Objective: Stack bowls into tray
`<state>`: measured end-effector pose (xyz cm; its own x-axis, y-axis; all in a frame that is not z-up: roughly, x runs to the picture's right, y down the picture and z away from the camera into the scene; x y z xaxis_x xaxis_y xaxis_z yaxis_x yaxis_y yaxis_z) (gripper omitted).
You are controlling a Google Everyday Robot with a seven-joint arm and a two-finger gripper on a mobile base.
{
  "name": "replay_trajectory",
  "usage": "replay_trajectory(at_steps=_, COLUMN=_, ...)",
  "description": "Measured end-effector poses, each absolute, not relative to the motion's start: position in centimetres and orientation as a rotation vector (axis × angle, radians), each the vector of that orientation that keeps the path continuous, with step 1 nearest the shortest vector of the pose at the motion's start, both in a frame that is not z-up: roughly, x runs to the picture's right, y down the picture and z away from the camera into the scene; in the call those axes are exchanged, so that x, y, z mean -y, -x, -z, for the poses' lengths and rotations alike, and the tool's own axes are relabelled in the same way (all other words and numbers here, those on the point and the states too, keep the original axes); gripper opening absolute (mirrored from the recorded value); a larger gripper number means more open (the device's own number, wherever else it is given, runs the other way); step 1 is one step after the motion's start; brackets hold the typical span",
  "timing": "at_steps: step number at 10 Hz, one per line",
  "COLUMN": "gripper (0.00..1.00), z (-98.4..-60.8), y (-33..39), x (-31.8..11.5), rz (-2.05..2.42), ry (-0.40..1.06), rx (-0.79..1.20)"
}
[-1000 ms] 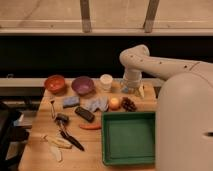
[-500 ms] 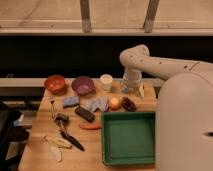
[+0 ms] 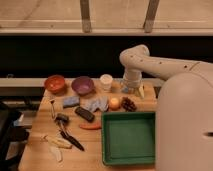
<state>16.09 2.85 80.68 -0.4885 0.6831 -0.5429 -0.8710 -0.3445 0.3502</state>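
- Pincer hung low at the end of the white arm, over the back right of the wooden surface; could not tell whether open or closed.
- Just left of it stood a white paper cup.
- Further left along the back edge sat the purple bowl, then the orange-red bowl, side by side and upright, neither stacked.
- In front of the pincer lay an orange round fruit beside a dark clustered item.
- Nearer the front right rested the green tray, well apart from both bowls.
- Left of the tray were scattered a blue-grey cloth, a dark block and a black-handled brush.
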Motion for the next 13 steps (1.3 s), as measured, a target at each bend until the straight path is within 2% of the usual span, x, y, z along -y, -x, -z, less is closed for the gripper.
replay_trajectory(at_steps=9, gripper=0.8, z=-80.5, y=-15.5, x=-2.6, rz=-1.945, ry=0.38, rx=-0.712)
replay_trajectory(at_steps=11, gripper=0.8, z=-80.7, y=-14.0, x=-2.0, rz=-1.901, ry=0.383, rx=-0.662)
replay_trajectory(at_steps=13, gripper=0.8, z=-81.4, y=-9.2, x=-0.7, rz=-1.826, ry=0.403, rx=-0.583)
